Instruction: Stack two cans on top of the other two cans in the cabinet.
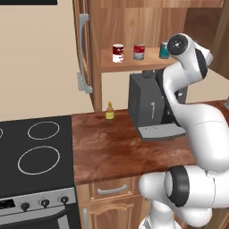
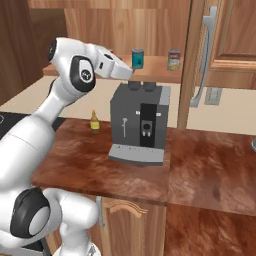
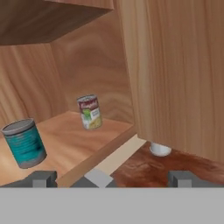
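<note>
Shelf: inside the cabinet, above the counter.
Cans on shelf: four upright in a row, apart from one another.
Row, left to right: soup can, two-tone can, teal can, green-label can.
Coffee machine: on the counter, below the shelf.
Small bottle: on the counter, left of the coffee machine.
Stove: left of the counter.
Gripper: at the shelf's front edge, near the teal can.

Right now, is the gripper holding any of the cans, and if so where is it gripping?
Nothing is held. The gripper is open with its fingertips apart and nothing between them, near the teal can on the cabinet shelf but not touching it.
</note>
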You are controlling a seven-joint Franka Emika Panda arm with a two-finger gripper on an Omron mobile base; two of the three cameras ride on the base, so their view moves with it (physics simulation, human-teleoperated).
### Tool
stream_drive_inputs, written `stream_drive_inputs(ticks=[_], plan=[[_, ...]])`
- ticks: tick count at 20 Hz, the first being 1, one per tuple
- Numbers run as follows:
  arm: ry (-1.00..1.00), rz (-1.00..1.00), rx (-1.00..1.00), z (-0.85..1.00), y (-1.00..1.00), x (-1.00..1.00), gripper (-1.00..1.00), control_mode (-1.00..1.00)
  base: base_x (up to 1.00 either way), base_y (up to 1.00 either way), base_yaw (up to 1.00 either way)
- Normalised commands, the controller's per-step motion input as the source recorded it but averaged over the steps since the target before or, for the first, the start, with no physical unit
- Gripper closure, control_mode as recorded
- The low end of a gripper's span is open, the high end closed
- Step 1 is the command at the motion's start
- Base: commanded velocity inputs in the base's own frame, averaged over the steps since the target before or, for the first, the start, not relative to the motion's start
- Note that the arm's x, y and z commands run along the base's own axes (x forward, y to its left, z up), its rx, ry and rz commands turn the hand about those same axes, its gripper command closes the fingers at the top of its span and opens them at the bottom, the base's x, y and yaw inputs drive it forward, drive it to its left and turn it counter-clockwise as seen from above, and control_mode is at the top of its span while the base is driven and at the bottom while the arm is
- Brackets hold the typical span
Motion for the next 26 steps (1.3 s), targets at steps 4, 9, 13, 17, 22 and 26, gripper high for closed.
stream_drive_inputs(ticks=[4, 9, 13, 17, 22, 26], plan=[[0.0, 0.0, 0.0, 0.0, -0.11, 0.08, -1.0, -1.0, 0.0, 0.0, 0.0], [-0.02, 0.0, 0.0, 0.0, -0.06, 0.09, -1.0, -1.0, 0.0, 0.0, 0.0], [-0.04, 0.0, -0.02, 0.0, 0.0, 0.11, -1.0, -1.0, 0.0, 0.0, 0.0], [-0.05, 0.0, -0.07, 0.0, 0.0, 0.06, -1.0, -1.0, 0.0, 0.0, 0.0], [-0.04, 0.0, -0.09, -0.02, 0.0, 0.03, -1.0, -1.0, 0.0, 0.0, 0.0], [0.0, 0.0, -0.06, -0.02, 0.0, 0.13, -1.0, -1.0, 0.0, 0.0, 0.0]])
